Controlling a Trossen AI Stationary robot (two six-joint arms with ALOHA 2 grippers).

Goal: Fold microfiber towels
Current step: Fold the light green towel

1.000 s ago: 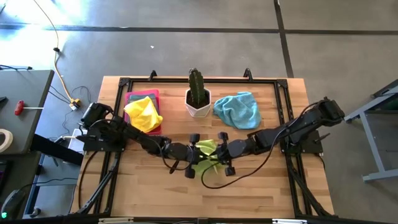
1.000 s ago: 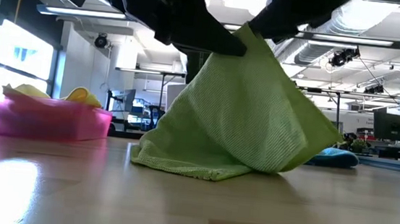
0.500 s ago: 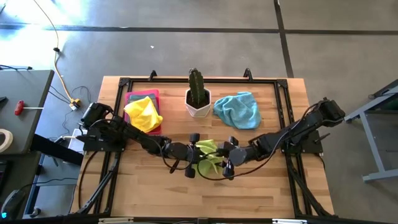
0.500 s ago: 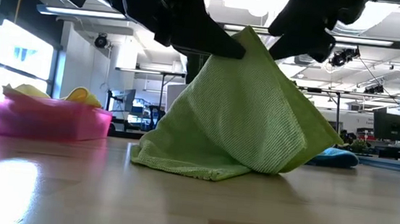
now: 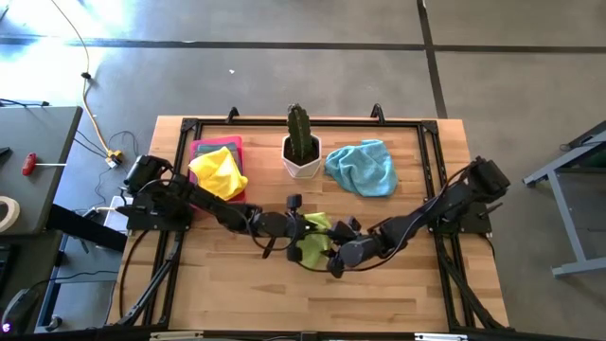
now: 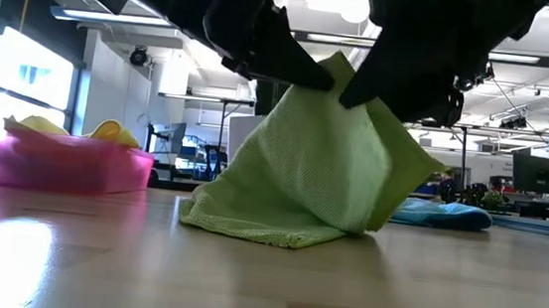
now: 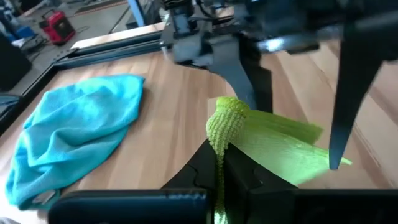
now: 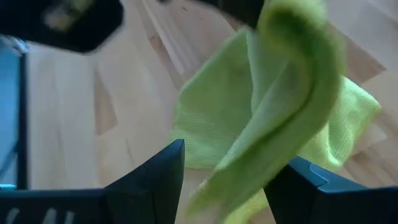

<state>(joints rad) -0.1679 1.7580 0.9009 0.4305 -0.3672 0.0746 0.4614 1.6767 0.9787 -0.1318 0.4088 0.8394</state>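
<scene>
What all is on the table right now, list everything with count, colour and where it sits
lime green towel: one, lime green, table middle, lifted at one corner
light blue towel: one, light blue, crumpled right of the cactus
yellow towel: one, yellow, heaped in the pink tray
pink tray: one, pink, back left
cactus: one, green, white pot, back centre
left gripper: shut on the lime green towel
right gripper: open, fingers astride the hanging fold

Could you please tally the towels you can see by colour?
Lime green towel: 1, pinched by the left gripper
Light blue towel: 1
Yellow towel: 1
Grey towel: 1, under the yellow one
Total: 4
</scene>
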